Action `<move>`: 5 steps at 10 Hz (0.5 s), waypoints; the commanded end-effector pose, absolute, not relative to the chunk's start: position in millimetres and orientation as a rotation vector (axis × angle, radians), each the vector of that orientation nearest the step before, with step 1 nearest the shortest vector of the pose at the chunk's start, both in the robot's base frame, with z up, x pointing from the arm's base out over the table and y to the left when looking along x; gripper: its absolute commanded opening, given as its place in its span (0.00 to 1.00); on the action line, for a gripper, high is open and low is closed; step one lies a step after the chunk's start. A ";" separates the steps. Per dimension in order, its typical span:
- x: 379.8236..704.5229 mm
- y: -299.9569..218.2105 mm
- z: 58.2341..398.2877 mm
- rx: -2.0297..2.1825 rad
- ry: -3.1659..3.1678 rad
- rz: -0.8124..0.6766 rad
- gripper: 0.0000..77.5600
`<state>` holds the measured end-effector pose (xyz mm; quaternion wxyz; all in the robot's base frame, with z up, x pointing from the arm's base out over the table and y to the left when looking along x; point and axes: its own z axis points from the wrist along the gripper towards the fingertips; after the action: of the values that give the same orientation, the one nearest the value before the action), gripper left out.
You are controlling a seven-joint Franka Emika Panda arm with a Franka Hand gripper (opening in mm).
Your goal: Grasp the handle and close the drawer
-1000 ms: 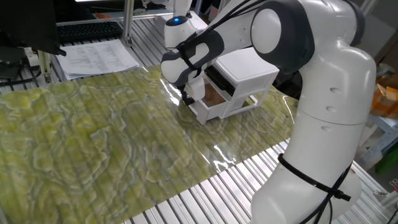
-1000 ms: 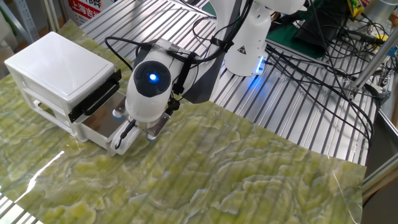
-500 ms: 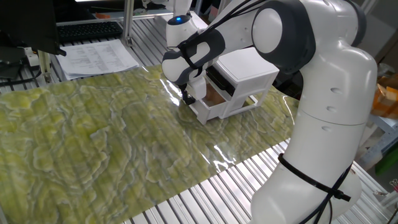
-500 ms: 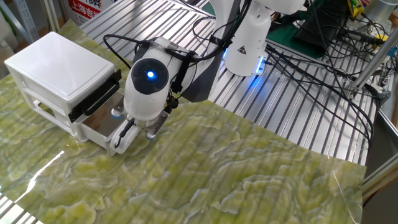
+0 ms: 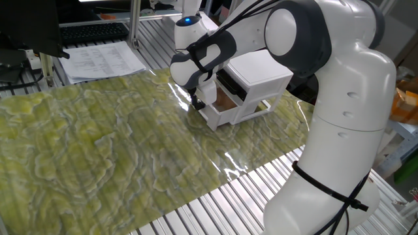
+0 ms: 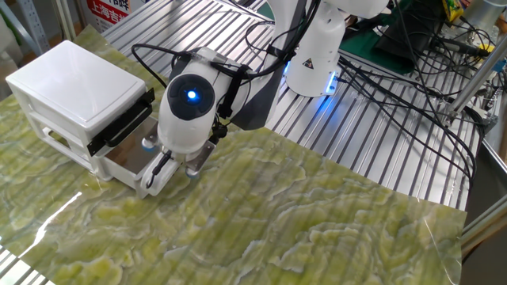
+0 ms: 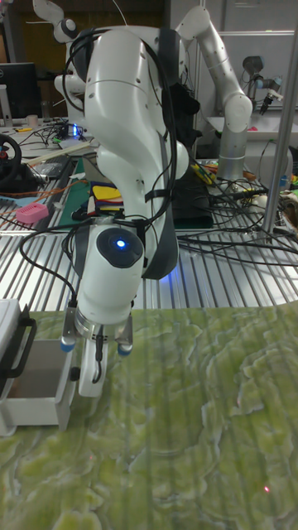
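The handle on the front of the drawer [image 6: 127, 165] stayed partly hidden behind the gripper [image 6: 168, 169] in every view, so whether its jaws gripped could not be told, and the tall view's left edge cut off the cabinet [image 7: 7, 319].

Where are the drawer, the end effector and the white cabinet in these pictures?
drawer [image 7: 37, 406]: tall fixed view, on its white side wall, pulled out.
end effector [image 7: 93, 377]: tall fixed view, between the fingertips at the drawer front.
white cabinet [image 6: 75, 79]: the other fixed view, on its flat top.
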<state>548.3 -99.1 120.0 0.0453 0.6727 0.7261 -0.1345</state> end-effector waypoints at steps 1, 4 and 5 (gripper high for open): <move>544.0 -110.5 119.7 2.027 2.252 -0.402 0.01; 543.6 -115.4 118.0 2.021 2.259 -0.399 0.01; 543.4 -117.8 117.2 2.015 2.267 -0.397 0.01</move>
<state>544.6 -113.8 118.4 0.0425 0.6586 0.7401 -0.1291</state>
